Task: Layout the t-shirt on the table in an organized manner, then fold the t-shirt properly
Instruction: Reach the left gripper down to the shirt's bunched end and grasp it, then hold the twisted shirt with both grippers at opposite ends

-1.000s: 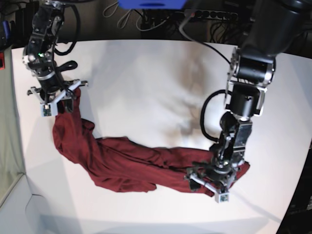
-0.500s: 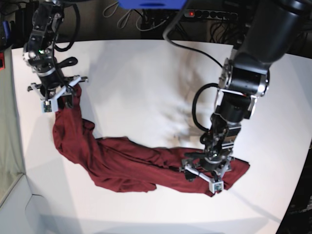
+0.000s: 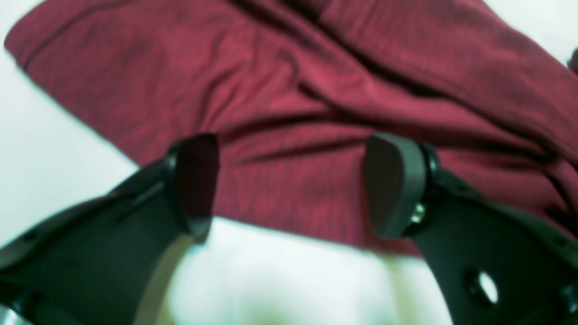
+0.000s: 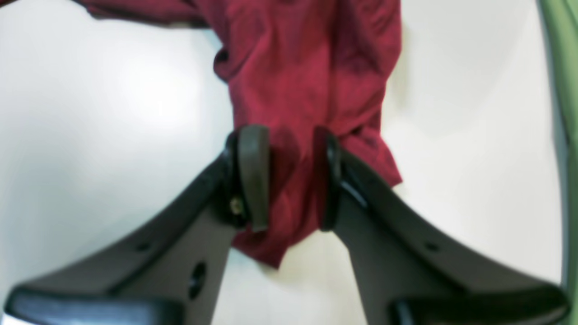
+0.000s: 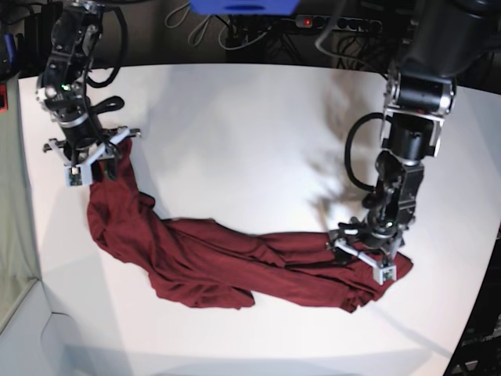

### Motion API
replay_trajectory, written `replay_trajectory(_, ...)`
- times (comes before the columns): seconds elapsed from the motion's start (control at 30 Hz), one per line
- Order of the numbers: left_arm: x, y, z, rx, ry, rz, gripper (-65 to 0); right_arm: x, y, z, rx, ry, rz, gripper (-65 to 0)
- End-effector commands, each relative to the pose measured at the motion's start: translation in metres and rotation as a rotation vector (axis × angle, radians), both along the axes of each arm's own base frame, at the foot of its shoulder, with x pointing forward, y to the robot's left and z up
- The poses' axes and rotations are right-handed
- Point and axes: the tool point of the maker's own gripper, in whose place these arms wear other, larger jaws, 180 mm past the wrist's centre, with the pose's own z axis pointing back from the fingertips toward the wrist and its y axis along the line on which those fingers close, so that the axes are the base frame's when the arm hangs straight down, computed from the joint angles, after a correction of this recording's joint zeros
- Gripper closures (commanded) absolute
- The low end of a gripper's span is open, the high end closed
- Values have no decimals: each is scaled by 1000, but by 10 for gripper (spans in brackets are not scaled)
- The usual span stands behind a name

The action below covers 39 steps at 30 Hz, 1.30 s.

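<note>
Shifted rightward, left gripper [image 5: 369, 258] hovers over t-shirt [image 5: 219, 262] on white table [image 5: 235, 133].

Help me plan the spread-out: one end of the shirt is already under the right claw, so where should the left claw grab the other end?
Probably the shirt's free end, at the hem edge lying flat on the table. Come straight down with the left claw open astride that edge, since it is a thin single layer there, while the right claw hovers over the far end.
</note>
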Motion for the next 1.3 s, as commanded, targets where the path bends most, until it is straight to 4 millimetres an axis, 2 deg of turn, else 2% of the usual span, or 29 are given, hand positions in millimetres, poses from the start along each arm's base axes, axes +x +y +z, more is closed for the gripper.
replay_trajectory(0.0, -33, -1, -23, -41, 134, -13, -490, 8, -2, 16, 0, -57, 3, -180)
replay_trajectory(0.2, -75, -16, 16, -121, 38, -105, -490, 9, -1, 17, 4, -61, 3, -180)
replay_trajectory(0.3, -85, -18, 34, -131, -8, -134, -490, 9, 0, 16, 7, -61, 3, -180)
replay_trajectory(0.37, -84, -11, 50, -146, -52, -114, -490, 9, 0, 16, 7, -61, 3, -180)
replay_trajectory(0.47, -74, 12, 74, -170, -137, -20, -490, 9, 0, 16, 7, -61, 5, -180)
replay_trajectory(0.57, -42, 22, 99, -231, -218, 63, -490, 9, 1, 16, 9, -61, 6, -180)
replay_trajectory(0.6, -31, 23, 102, -226, -224, 74, -490, 8, 1, 16, 9, -59, 6, -180)
replay_trajectory(0.7, 2, 16, 102, -185, -208, 82, -490, 8, 1, 16, 9, -59, 6, -180)
replay_trajectory(0.87, 34, -5, 76, -63, -132, 70, -490, 8, 1, 15, 8, -59, 6, -180)
replay_trajectory(0.93, 31, -9, 56, -8, -105, 62, -490, 9, 1, 16, 8, -60, 6, -180)
replay_trajectory(1.07, 18, -4, 28, 36, -60, 64, -490, 15, 1, 21, 8, -79, 6, -180)
replay_trajectory(1.17, -8, 2, 0, 42, 19, 64, -490, 16, 0, 23, 7, -80, 3, -180)
replay_trajectory(1.27, -32, 24, -19, 69, 89, 78, -490, 18, -1, 25, 5, -87, 2, -180)
